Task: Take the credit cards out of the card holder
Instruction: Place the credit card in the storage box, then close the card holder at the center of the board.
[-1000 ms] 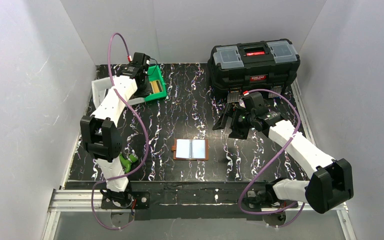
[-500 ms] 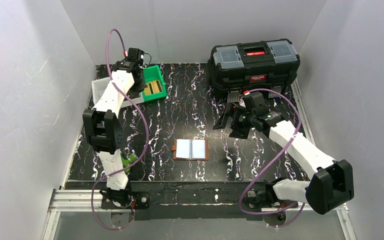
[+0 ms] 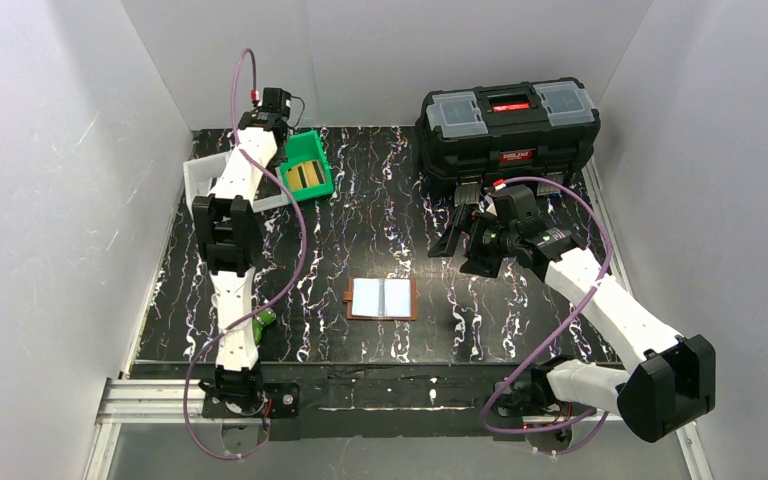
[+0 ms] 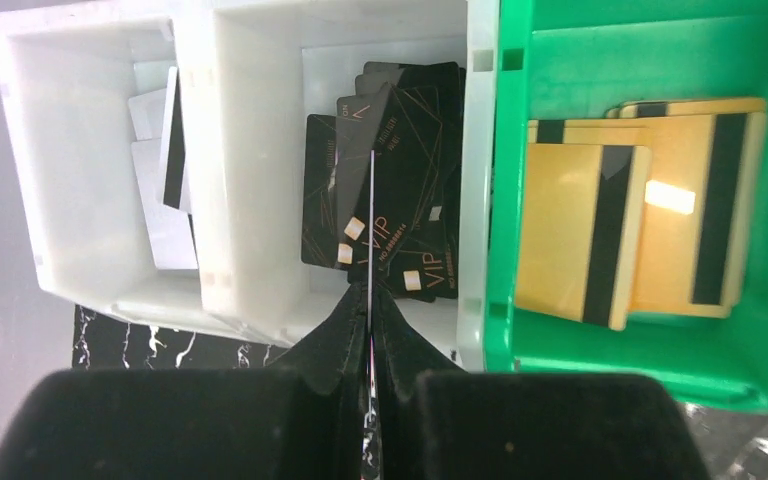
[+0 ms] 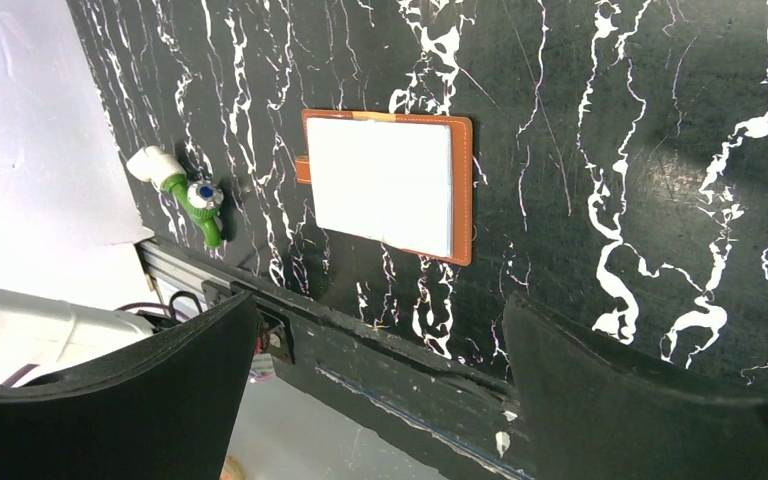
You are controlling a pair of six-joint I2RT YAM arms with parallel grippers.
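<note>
Card (image 4: 371,230) hangs edge-on above white bin (image 4: 192,180) compartment.

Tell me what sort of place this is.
Probably a robot lab test cell: plain white walls box in a black marbled table, a left arm and a right arm are bolted to a metal rail at its near edge, and a black toolbox stands at the back.

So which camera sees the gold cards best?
The left wrist view: the gold cards lie big and clear in the green bin. The top view shows them tiny; the right wrist view misses them.
</note>
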